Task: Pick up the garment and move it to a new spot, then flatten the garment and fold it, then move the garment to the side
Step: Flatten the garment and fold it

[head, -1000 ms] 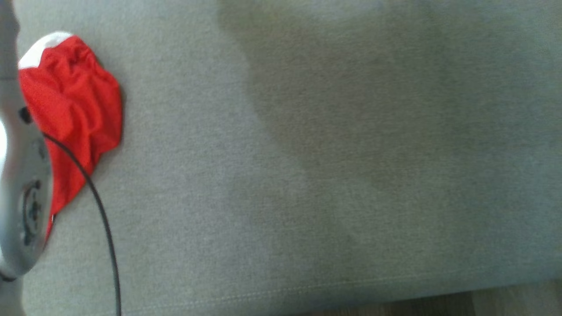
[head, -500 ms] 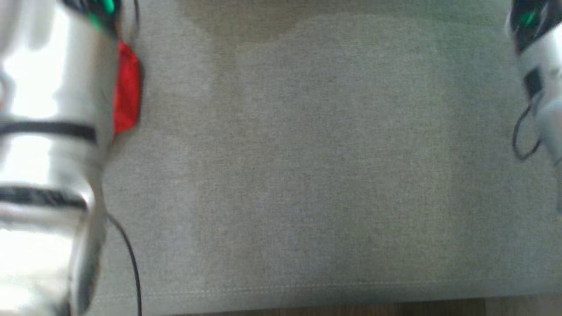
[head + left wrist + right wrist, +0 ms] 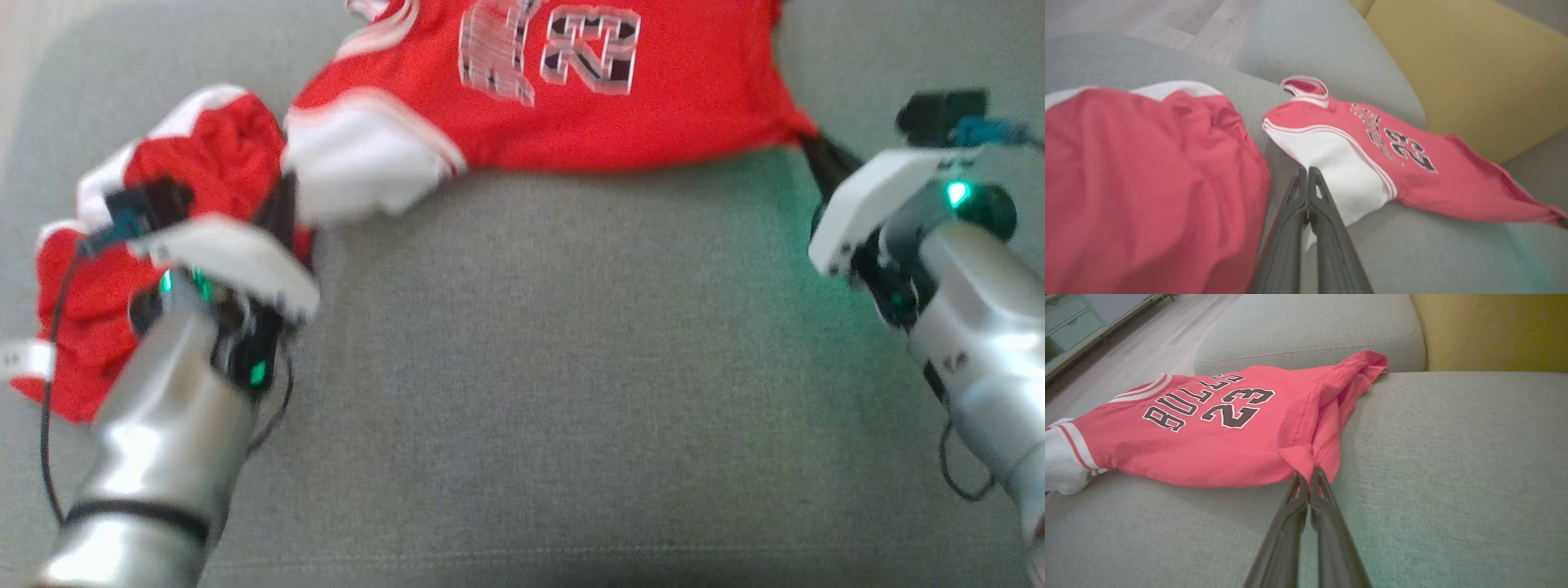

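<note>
Left gripper [image 3: 1307,171]: fingers pressed together, tips pinching the edge of the white sleeve of the jersey [image 3: 669,122]. Right gripper [image 3: 1306,475]: fingers likewise closed, nipping the lower hem corner, which folds up over the tips.

Change from half a second ago: the head camera has swung. That picture held mostly bare grey cushion, a sliver of red at the left edge and two blurred forearms at the sides. Now the whole width of the jersey runs across the top of the head view, with both grippers on it.

Arms: left forearm [image 3: 163,441] rises from the lower left of the head view, wrist tilted in toward centre, a thin black cable [image 3: 49,408] looping beside it. Right forearm [image 3: 980,343] enters from the lower right and angles up and inward, with a green light lit on the wrist. The two grippers are well apart, one at each end of the cloth.

Jersey: red, white sleeve with red stripes, white-trimmed collar, "BULLS" and "23" in black with white outline. It lies chest up on the grey sofa cushion [image 3: 555,367], pulled long between sleeve and hem, its lower edge nearly straight. The hem side is rumpled near the right gripper.

Just beside the left gripper, at the left of the head view, sits a bunched red cloth [image 3: 220,139] with white patches. A yellow back cushion [image 3: 1494,330] stands behind the sofa seat; pale wood floor [image 3: 1147,343] lies beyond.
</note>
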`<state>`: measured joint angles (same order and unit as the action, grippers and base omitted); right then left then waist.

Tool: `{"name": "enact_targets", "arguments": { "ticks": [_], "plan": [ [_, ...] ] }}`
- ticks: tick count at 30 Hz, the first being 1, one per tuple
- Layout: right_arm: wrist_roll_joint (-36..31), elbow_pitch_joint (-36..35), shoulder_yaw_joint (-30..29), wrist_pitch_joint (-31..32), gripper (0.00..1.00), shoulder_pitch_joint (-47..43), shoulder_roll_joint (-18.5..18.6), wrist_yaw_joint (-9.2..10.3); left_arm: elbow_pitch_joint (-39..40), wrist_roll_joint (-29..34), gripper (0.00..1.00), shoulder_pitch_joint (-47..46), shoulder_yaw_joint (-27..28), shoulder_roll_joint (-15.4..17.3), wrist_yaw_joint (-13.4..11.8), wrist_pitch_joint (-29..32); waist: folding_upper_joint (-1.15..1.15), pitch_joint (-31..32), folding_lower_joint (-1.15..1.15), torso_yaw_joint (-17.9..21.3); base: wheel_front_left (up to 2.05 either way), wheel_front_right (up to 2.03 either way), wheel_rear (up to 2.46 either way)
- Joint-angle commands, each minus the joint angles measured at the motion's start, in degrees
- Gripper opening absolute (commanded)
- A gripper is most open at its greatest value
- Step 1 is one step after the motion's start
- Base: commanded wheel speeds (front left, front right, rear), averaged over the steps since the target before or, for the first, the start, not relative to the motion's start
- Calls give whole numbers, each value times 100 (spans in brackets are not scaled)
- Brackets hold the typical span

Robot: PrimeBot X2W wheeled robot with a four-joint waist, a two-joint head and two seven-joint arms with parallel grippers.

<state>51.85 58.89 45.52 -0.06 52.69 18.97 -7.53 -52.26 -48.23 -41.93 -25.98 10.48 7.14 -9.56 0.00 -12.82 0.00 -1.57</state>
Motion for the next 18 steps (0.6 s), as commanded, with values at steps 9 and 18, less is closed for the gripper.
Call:
{"name": "enact_targets", "arguments": {
  "ticks": [9,18],
  "plan": [
    [78,-294,746,397,0,-461,414,4,1428,-460,0,1143,-480,1045,34,778,0,745,0,-55,0,0,0],
    [305,-340,1151,770,0,-713,856,4,2791,-964,0,1854,-503,1619,26,1450,0,986,0,-84,0,0,0]
  ]
}}
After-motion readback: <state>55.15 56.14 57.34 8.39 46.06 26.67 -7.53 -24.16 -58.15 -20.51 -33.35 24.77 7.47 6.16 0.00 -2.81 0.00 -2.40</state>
